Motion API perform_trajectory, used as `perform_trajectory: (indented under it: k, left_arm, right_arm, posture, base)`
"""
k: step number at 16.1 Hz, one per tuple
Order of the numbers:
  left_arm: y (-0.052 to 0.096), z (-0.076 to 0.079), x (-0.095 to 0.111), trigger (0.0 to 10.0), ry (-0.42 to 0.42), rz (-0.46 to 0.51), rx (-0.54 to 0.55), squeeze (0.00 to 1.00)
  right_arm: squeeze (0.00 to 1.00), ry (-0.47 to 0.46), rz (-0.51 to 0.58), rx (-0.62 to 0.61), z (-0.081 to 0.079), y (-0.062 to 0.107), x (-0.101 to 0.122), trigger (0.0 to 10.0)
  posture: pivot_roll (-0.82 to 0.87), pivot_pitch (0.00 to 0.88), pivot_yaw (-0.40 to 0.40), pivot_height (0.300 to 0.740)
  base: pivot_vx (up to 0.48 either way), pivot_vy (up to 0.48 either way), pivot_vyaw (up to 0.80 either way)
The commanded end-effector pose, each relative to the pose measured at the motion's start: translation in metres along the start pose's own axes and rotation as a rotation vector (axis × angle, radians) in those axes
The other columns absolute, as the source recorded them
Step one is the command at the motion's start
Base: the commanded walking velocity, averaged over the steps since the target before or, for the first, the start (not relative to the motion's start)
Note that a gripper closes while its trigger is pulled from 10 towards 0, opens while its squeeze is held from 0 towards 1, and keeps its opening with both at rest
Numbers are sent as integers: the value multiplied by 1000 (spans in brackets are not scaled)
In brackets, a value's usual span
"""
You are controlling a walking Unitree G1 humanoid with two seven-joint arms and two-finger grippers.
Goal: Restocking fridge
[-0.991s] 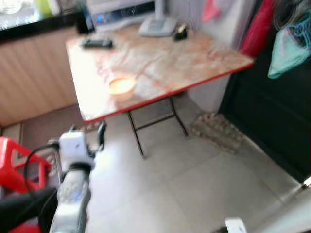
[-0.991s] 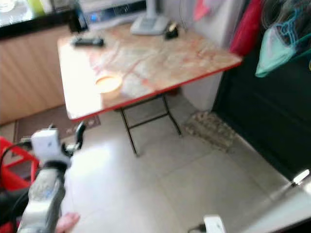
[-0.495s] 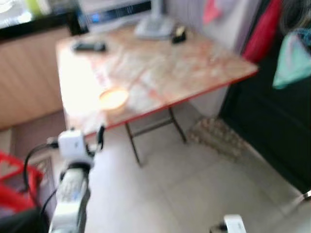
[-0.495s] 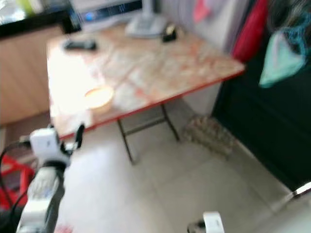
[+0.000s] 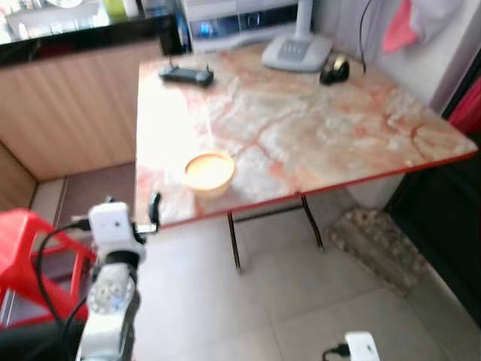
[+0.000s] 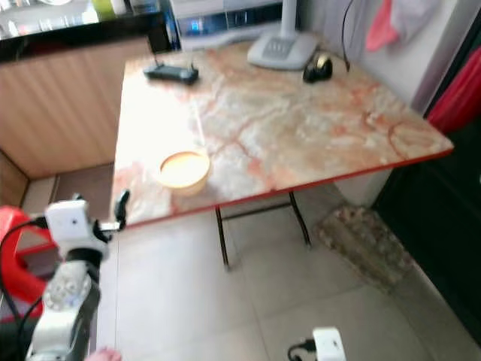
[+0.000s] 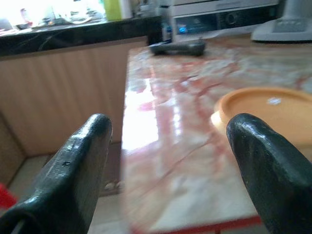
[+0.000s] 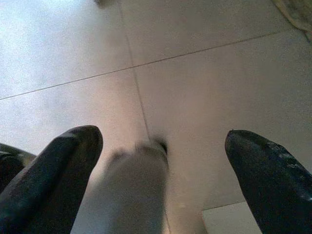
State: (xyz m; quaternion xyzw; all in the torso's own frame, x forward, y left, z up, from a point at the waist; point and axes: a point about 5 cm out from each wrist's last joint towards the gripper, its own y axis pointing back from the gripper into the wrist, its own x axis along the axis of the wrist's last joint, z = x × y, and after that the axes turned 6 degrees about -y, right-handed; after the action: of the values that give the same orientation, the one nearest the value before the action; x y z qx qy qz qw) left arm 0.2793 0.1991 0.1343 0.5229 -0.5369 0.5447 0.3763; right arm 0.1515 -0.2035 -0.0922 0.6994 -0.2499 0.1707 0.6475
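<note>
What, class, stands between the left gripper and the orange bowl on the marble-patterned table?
Nothing visible. The left gripper is open, held at the table's near edge, and the orange bowl sits just beyond it, with bare tabletop between.

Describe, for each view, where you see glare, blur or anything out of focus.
Left eye view: slightly soft overall, with bright glare on the table beside the orange bowl. Left wrist view: the table's near edge and the background are blurred, and glare streaks the tabletop. Right wrist view: a blurred pale shape over unevenly lit floor tiles.
</note>
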Motion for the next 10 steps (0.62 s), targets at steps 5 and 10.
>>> perform_trajectory:
  k: [5, 10]
  left_arm:
    - [-3, 2, 7, 10000, 6, 33, 1, 0]
    - [-6, 9, 18, 10000, 37, 79, -29, 0]
  right_arm:
    - [0, -5, -37, -25, 9, 4, -9, 10000]
    - [0, 1, -39, -23, 10, 4, -8, 10000]
  posture:
    - [36, 56, 36, 740]
    - [40, 65, 32, 740]
  base:
    - [313, 0, 0]
    - [114, 0, 0]
